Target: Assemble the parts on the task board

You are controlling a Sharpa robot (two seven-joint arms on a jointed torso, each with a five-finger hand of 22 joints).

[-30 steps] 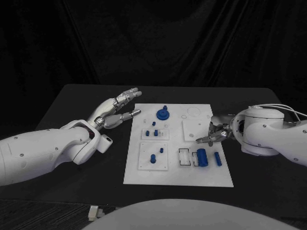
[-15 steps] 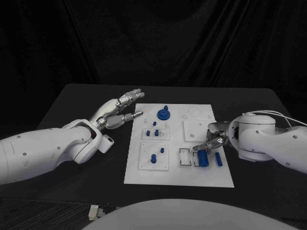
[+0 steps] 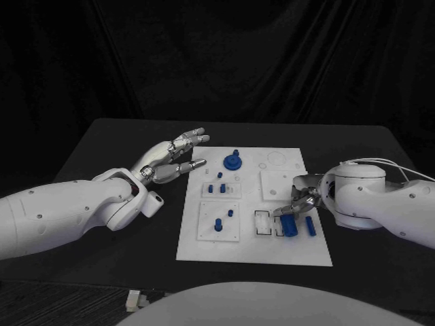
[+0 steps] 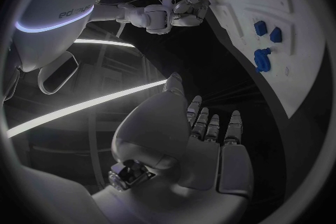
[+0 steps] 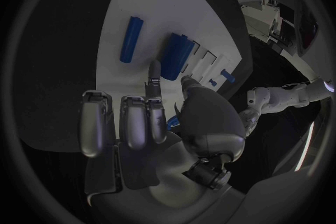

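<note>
The thick blue cylinder (image 3: 287,223) is being approached by the right hand (image 3: 298,202), fingers apart, empty; judged light, rigid, slippery, best pinched mid-length.

Black table (image 3: 100,156), dark draped curtain (image 3: 237,61) behind it — folds hanging

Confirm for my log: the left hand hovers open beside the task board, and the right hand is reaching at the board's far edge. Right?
Not quite. The left hand is open beside the task board, but the head view shows the right hand over the near right area, by the thick blue cylinder.
</note>
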